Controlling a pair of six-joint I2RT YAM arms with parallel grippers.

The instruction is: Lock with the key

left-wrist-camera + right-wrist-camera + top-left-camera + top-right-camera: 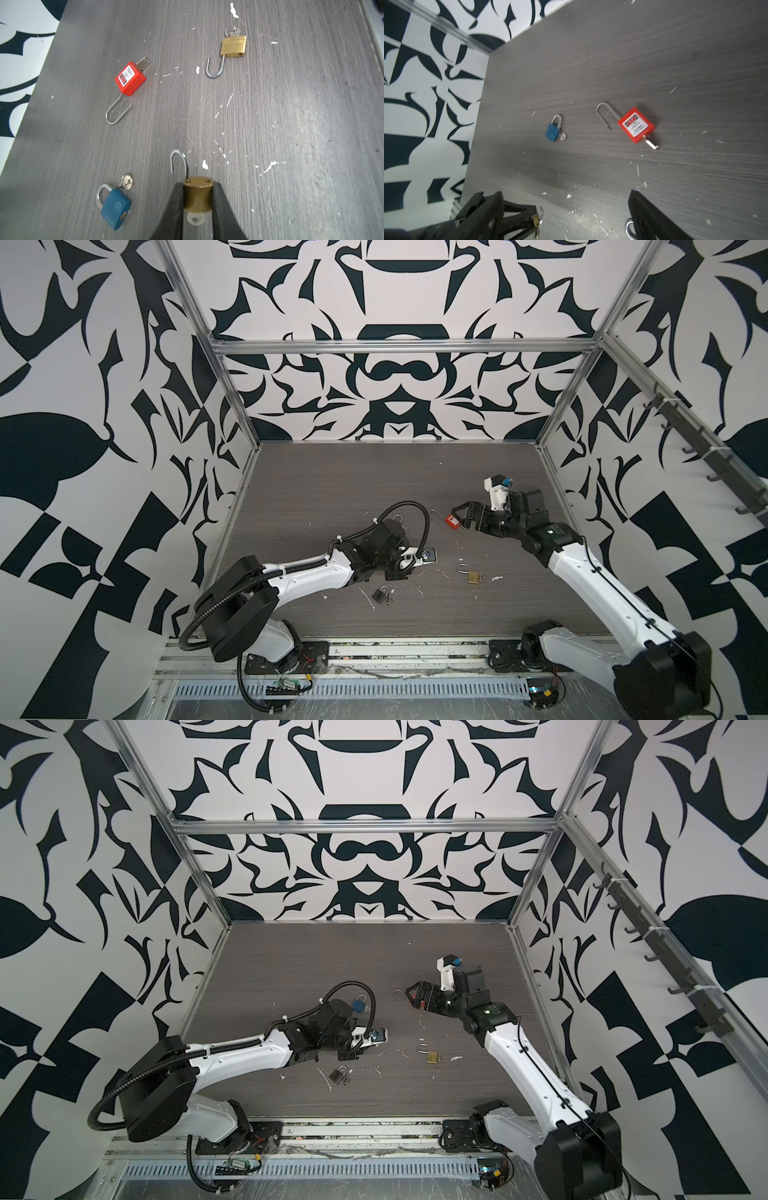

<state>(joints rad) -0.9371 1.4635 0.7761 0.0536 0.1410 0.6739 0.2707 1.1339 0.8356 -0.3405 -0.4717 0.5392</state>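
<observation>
My left gripper [197,185] is shut on a round brass padlock [197,197], which it holds just above the table. The padlock's shackle [179,162] stands swung open, and a pale key [195,220] sticks out of its underside. In both top views this gripper [428,556] [376,1034] sits near the table's middle. My right gripper [455,517] hangs open above a red padlock [635,124] lying on the table. That padlock's shackle is open and a key [652,144] is in it. Nothing is between the right fingers [645,216].
A flat brass padlock [473,576] lies open with keys near the right arm. A shut blue padlock [357,1004] with a key beside it lies behind the left wrist. A dark grey padlock [379,594] lies in front of the left gripper. Patterned walls enclose the table [332,489].
</observation>
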